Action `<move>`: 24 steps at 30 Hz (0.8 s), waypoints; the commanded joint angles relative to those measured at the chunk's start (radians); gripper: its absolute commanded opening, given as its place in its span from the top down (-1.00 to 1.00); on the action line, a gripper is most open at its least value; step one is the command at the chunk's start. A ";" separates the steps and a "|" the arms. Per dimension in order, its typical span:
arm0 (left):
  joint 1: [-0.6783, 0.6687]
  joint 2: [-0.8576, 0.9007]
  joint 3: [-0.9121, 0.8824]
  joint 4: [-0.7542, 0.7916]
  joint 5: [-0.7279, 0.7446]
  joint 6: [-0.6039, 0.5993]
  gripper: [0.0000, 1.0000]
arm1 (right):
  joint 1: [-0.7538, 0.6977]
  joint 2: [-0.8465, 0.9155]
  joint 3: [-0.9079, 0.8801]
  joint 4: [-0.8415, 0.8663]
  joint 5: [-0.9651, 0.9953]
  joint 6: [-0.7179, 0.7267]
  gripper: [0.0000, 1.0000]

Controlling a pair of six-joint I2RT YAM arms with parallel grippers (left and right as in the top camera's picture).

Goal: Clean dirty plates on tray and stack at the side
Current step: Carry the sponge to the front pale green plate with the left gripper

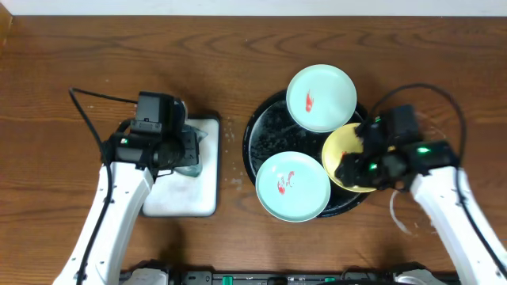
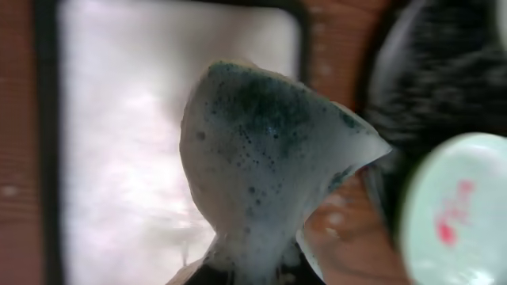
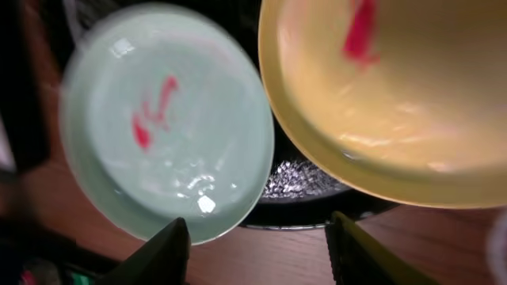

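Observation:
The black tray (image 1: pixel 265 127) holds three plates. One mint plate (image 1: pixel 320 97) leans on its far rim, another (image 1: pixel 292 186) on its near rim, both with red smears. The yellow plate (image 1: pixel 342 150) lies at the right, also smeared red. My right gripper (image 1: pixel 358 162) hovers over the yellow plate, open and empty. In the right wrist view the jaws (image 3: pixel 257 253) sit over the tray's rim (image 3: pixel 301 184), between the mint plate (image 3: pixel 166 119) and the yellow plate (image 3: pixel 396 103). My left gripper (image 1: pixel 178 150) is shut on a foamy green sponge (image 2: pixel 261 150).
A white rectangular tray (image 1: pixel 186 198) with a dark rim lies left of the black tray, under my left gripper; it also shows in the left wrist view (image 2: pixel 119 119). Soap flecks dot the wood between the two trays. A white streak of soap suds lies by the right arm.

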 commanded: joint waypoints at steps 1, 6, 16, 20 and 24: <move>-0.010 -0.013 0.015 -0.002 0.161 -0.035 0.85 | 0.057 0.047 -0.085 0.066 -0.016 0.021 -0.06; -0.064 -0.013 0.015 -0.004 0.174 -0.056 0.85 | 0.117 0.125 -0.166 0.247 -0.011 0.025 0.02; -0.218 -0.011 0.015 0.003 0.172 -0.074 0.85 | 0.131 0.270 -0.204 0.421 0.134 0.198 0.67; -0.249 -0.011 0.015 0.019 0.172 -0.095 0.85 | 0.130 0.274 -0.203 0.483 0.145 0.250 0.97; -0.280 -0.011 0.015 0.049 0.172 -0.114 0.85 | 0.130 0.274 -0.203 0.522 0.197 0.278 0.97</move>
